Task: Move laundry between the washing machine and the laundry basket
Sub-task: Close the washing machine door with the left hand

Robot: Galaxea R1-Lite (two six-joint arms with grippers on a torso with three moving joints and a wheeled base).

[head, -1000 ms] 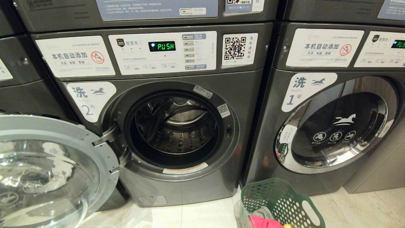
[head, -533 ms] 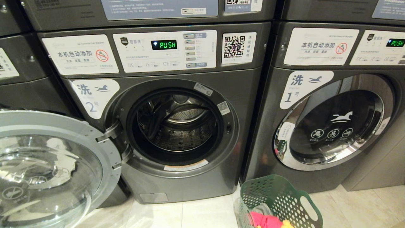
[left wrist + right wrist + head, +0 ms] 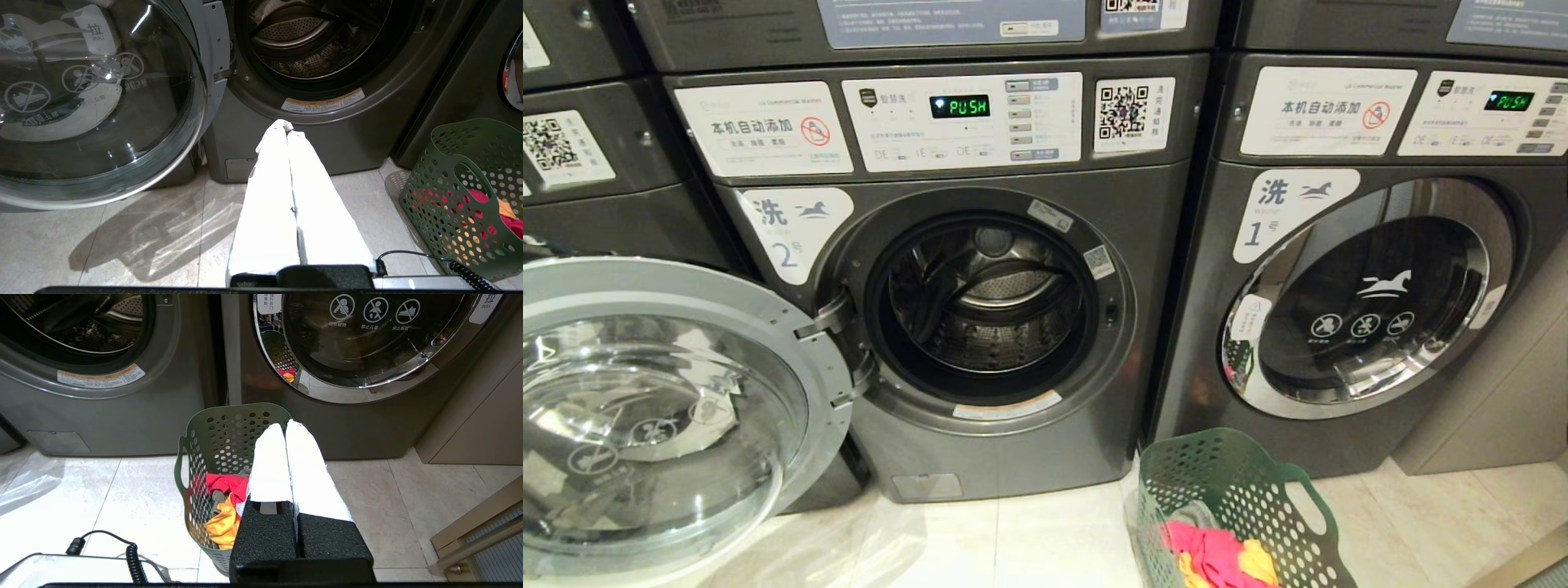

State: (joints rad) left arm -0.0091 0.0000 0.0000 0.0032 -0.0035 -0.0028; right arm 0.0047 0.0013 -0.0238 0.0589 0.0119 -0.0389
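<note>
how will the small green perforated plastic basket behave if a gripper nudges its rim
The small green perforated plastic basket probably slides easily: it stands on smooth glossy floor tiles. It looks light, thin-walled and holding only a few red and yellow soft cloth garments, so a push high on the rim may tip it rather than shift it.
</note>
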